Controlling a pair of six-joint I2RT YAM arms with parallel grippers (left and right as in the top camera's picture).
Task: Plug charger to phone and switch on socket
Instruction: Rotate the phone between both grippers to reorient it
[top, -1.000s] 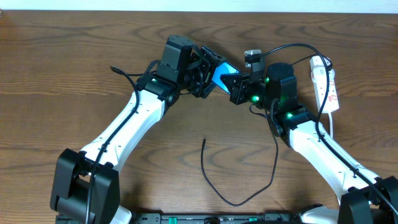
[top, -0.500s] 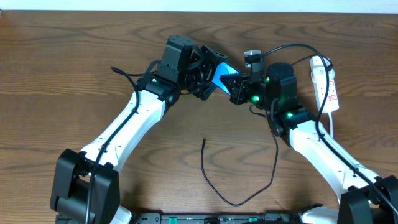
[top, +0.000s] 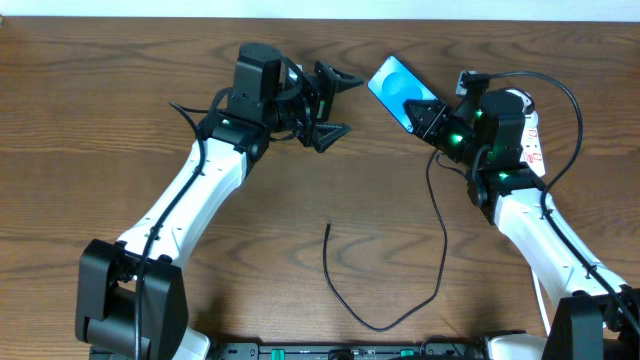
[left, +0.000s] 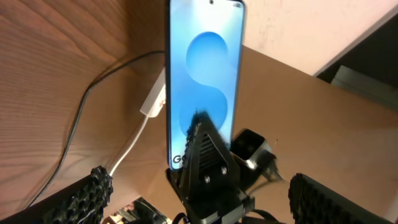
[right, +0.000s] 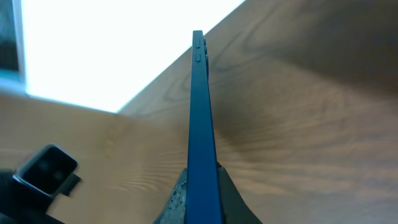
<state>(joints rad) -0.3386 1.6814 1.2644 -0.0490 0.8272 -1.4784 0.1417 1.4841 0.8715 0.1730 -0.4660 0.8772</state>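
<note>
The phone (top: 398, 88), its screen light blue, is held off the table by its lower end in my right gripper (top: 424, 114), which is shut on it. In the right wrist view the phone (right: 199, 106) stands edge-on, pinched between the right gripper's (right: 202, 196) pads. My left gripper (top: 333, 104) is open and empty, a short way left of the phone; its wrist view faces the screen (left: 205, 68). The charger (top: 350, 300) lies in a loop on the near table, with a free tip (top: 328, 228). The socket (top: 534, 145) shows partly behind the right arm.
A thicker black camera cable (top: 560, 85) arcs over the right arm. In the left wrist view a white cord (left: 134, 140) and a black cable (left: 78, 121) lie on the table beyond the phone. The wooden table's far edge (top: 320, 20) runs along the top.
My left gripper has opened, let go of the phone and pulled back to the left. The right gripper has carried the phone to the right and farther back.
</note>
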